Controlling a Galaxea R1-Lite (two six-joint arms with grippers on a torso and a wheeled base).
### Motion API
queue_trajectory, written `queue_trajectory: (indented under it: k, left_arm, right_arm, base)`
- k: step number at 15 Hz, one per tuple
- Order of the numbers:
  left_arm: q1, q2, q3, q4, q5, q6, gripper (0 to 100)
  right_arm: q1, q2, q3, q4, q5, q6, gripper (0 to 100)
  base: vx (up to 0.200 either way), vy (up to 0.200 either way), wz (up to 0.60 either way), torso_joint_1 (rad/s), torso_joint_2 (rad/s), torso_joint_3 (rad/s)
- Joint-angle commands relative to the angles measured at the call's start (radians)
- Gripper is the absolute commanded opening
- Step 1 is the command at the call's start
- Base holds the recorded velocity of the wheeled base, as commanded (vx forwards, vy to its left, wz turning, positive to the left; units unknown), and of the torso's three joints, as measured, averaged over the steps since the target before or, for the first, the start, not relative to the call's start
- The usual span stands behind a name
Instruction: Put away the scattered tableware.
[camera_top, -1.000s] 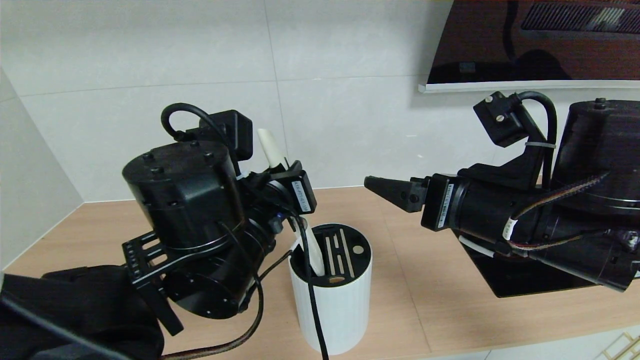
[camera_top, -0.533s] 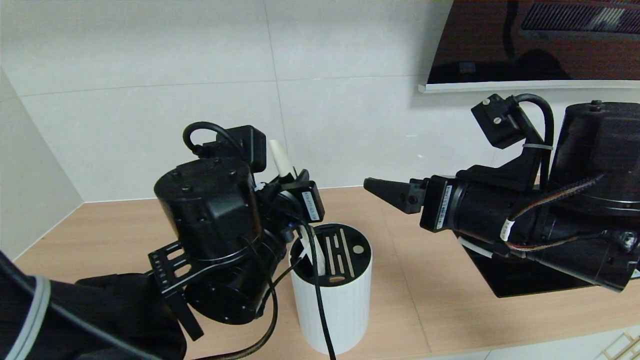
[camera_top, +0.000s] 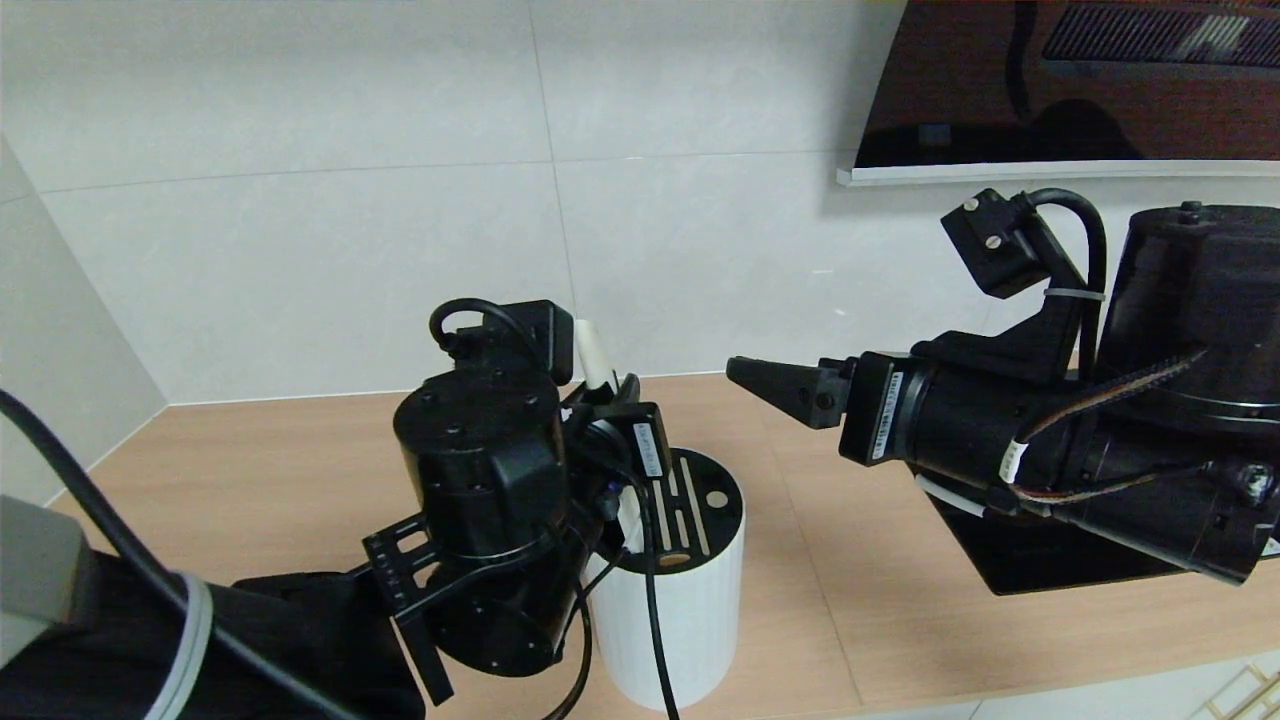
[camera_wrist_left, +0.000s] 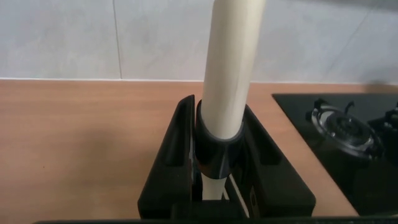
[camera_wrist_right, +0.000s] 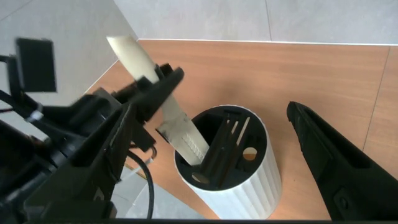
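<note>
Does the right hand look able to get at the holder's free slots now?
Probably yes: the right hand hangs above and right of the holder, nothing between them; the left hand, shut on the knife, covers only the holder's left side.

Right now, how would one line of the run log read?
left gripper: shut on knife | knife: tilted, blade tip inside holder | right gripper: open, empty, apart from holder | stage: knife not yet released
</note>
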Motion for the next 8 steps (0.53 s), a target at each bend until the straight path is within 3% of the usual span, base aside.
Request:
queue_trajectory:
  k: [1, 8]
  left_arm:
    - [-0.009, 0.019, 0.008, -0.005, 0.001, -0.001, 0]
    - [-0.025, 0.079, 0.034, -0.063, 0.016, 0.001, 0]
  right_arm:
    - [0.000, 0.002, 0.000, -0.001, 0.000, 0.000, 100]
    - [0.000, 0.002, 0.000, 0.001, 0.000, 0.000, 100]
  base:
    - [0.000, 0.000, 0.00, 0.000, 0.00, 0.000]
    - [0.000, 0.000, 0.00, 0.000, 0.00, 0.000]
